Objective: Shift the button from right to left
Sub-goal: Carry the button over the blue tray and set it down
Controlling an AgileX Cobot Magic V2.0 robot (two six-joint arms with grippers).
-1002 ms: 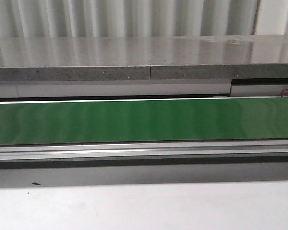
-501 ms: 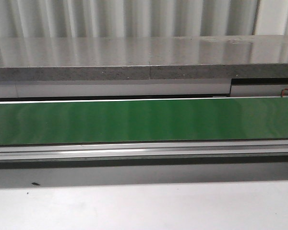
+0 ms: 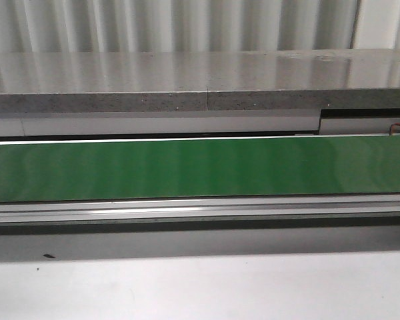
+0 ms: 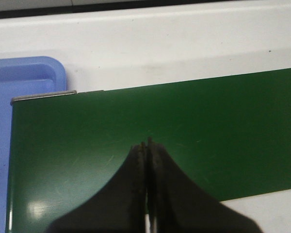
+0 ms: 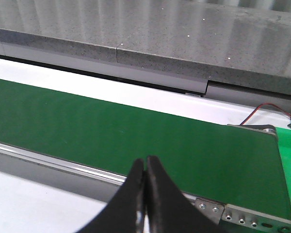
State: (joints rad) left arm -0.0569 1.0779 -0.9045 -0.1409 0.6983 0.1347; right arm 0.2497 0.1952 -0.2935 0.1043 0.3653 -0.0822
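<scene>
The button is out of view in every frame. In the left wrist view my left gripper (image 4: 146, 144) is shut with nothing between its black fingers, and it hangs over the left end of the green conveyor belt (image 4: 184, 126). My right gripper (image 5: 145, 158) is also shut and empty, near the belt's front rail (image 5: 58, 162) toward the right end of the green belt (image 5: 136, 131). Neither gripper shows in the front view, where only the belt (image 3: 200, 167) runs across.
A blue tray (image 4: 19, 82) lies beside the belt's left end. A grey stone ledge (image 3: 200, 80) runs behind the belt. White tabletop (image 3: 200, 290) lies in front of it. Red and black wires (image 5: 262, 112) and a bolted end bracket (image 5: 252, 218) sit at the belt's right end.
</scene>
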